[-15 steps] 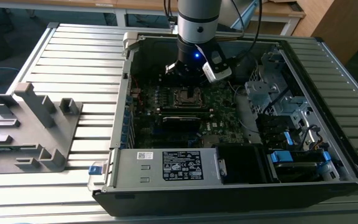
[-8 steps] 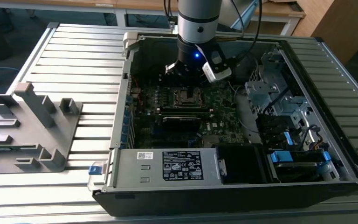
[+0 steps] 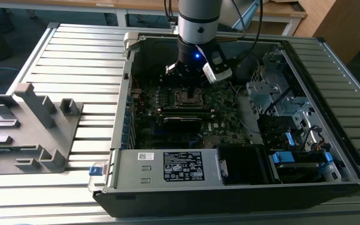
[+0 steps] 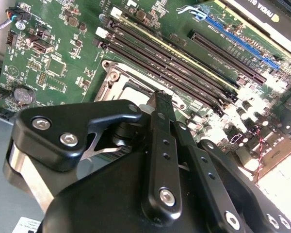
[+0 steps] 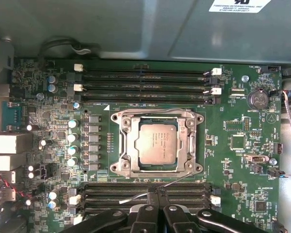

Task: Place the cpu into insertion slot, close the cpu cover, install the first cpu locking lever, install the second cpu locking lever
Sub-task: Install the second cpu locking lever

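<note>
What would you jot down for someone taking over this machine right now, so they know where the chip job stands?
The gripper: black fingers look shut, tips at the thin silver wire lever beside the socket.
The pale silver-grey square cpu sits in the silver-rimmed square insertion slot.
The thin silver metal cpu cover lies down over the chip.
Done: chip placed, cover closed.
Left: this wire lever angles away from the socket, apparently unlatched.
</note>
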Controlling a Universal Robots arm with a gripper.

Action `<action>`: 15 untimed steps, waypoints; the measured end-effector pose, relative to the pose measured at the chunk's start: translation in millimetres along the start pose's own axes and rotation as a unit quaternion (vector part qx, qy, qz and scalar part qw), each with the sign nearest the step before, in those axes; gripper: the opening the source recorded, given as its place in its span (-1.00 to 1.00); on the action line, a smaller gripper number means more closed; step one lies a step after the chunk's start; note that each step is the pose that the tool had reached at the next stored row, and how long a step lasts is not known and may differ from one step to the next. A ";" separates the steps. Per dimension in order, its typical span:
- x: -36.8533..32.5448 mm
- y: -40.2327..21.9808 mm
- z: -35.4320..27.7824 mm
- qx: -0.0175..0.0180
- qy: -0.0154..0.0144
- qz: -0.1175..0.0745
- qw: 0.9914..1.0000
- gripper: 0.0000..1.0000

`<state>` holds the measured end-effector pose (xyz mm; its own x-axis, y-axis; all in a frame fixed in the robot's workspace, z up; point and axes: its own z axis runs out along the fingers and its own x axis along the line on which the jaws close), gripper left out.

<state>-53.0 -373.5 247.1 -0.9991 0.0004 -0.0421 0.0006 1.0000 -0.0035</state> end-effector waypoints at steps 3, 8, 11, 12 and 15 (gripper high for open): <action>0.4 0.0 0.1 0.000 0.000 0.000 1.000 -0.79; 1.7 0.0 0.2 0.000 0.000 0.000 1.000 -0.79; 3.1 0.0 0.2 0.000 0.000 0.000 1.000 -0.79; 3.1 0.0 0.2 0.000 0.000 0.000 1.000 -0.79; 3.2 0.0 0.2 0.000 0.000 0.000 1.000 -0.79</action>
<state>-56.2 -373.5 246.7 -0.9991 0.0004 -0.0421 0.0005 1.0000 -0.0035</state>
